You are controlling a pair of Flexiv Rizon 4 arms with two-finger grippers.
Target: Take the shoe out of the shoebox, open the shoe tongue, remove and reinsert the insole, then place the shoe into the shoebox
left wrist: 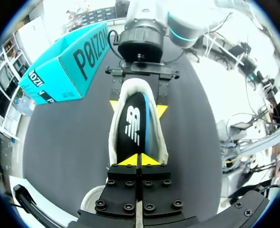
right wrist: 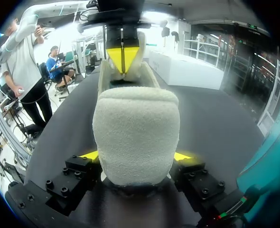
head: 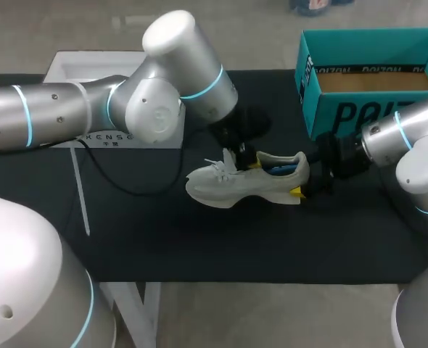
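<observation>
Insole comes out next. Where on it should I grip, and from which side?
Probably its heel end, from above through the shoe opening: the insole lies flat and uncovered there. The left gripper pinches the opening's front edge, blocking the toe end; the right gripper only clamps the heel's outside.

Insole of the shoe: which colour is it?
The insole is black with a blue side; the left wrist view shows it best.

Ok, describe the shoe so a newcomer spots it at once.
On the black table, left of the teal shoebox, lies a sneaker, the right hand clamping its heel. It is the only pale grey laced thing, with a black-and-blue insole showing.
</observation>
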